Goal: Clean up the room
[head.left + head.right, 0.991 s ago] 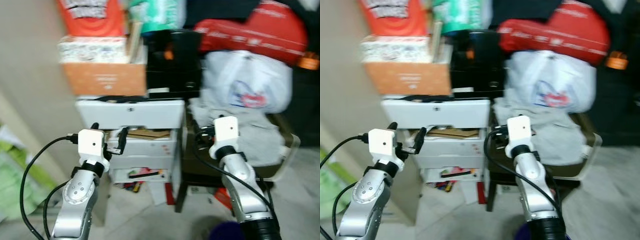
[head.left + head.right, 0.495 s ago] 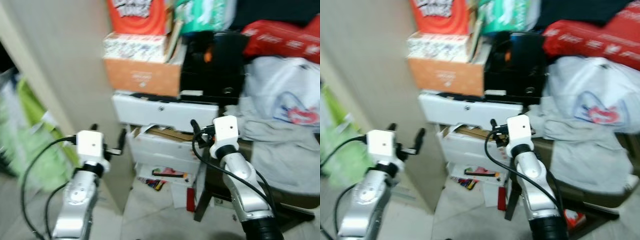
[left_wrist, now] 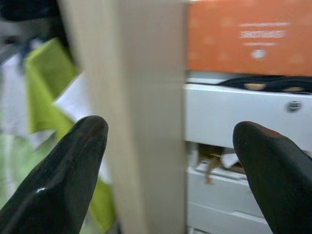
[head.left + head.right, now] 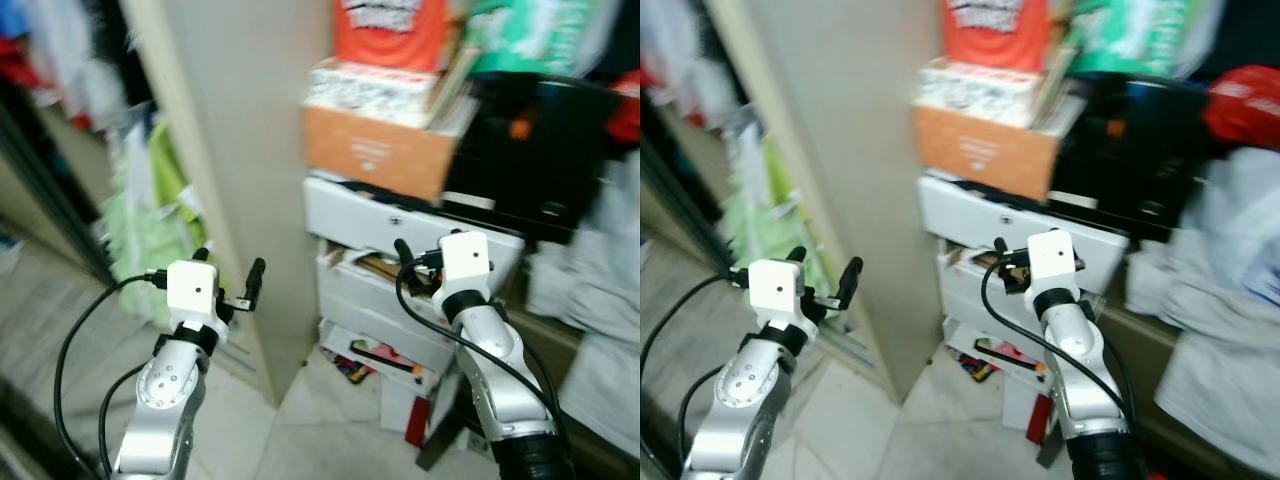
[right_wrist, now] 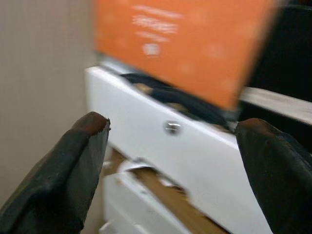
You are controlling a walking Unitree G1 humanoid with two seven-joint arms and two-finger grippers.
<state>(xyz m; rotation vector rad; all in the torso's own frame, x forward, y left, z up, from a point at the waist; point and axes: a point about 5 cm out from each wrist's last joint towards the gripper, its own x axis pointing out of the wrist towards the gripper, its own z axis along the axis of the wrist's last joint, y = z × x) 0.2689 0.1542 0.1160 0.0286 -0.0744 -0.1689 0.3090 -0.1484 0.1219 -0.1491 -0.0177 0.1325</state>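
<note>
- While the white drawer unit sits stuffed under the orange box, low clutter spills at its foot.
- The right gripper, fingers spread and empty, faces it, nearer.
- The left gripper, also spread, points at the beige panel.

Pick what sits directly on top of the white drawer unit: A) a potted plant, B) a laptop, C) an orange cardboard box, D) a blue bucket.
C: the orange cardboard box rests on the white drawer unit, in front of the open right gripper.
</note>
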